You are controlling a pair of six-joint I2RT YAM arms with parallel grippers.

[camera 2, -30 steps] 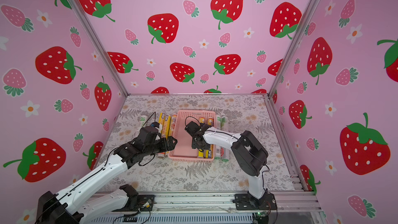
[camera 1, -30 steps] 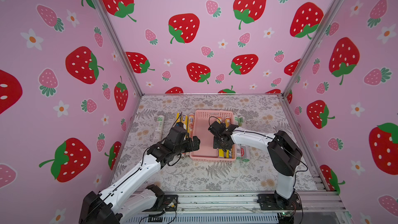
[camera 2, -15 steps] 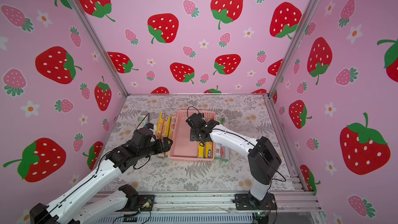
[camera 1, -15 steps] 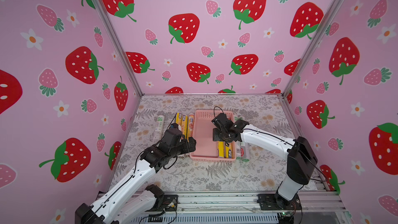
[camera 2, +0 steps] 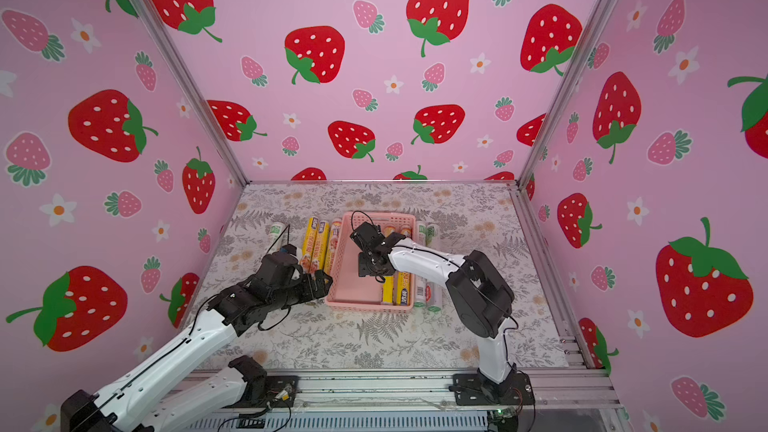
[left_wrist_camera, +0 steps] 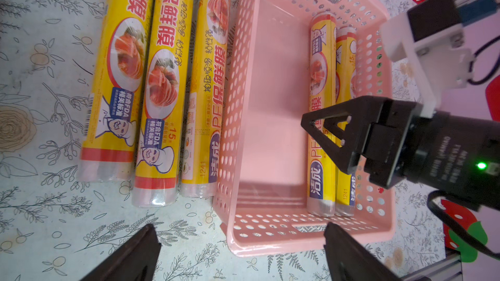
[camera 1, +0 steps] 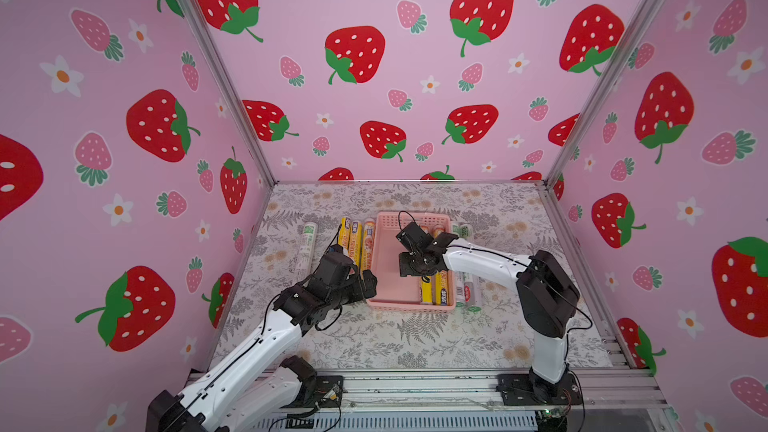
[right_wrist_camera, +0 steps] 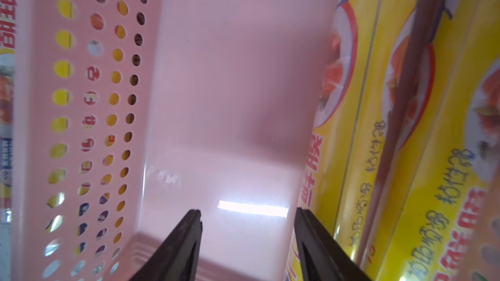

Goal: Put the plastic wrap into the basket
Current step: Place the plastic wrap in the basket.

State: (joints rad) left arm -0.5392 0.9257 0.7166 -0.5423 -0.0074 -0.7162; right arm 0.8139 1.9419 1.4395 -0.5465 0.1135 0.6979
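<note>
The pink basket (camera 1: 409, 307) (camera 2: 370, 307) (left_wrist_camera: 270, 247) stands mid-table. Two yellow rolls of plastic wrap (camera 1: 434, 290) (left_wrist_camera: 319, 77) (right_wrist_camera: 365, 131) lie along its right side. Three more yellow rolls (camera 1: 356, 238) (left_wrist_camera: 162, 77) lie on the table against its left wall. My right gripper (camera 1: 409, 270) (right_wrist_camera: 249, 213) hangs inside the basket over the bare floor beside the rolls, open, with nothing between its fingers. My left gripper (camera 1: 368, 284) (left_wrist_camera: 239, 235) is wide open and empty at the basket's near left corner.
A white roll with green print (camera 1: 306, 245) lies alone further left on the floral table. Two white-green rolls (camera 1: 467, 288) lie outside the basket's right wall. Strawberry-print walls close in the back and both sides.
My right gripper has shifted inside the basket, away from the yellow rolls and over the bare floor. The left arm has hardly moved.
</note>
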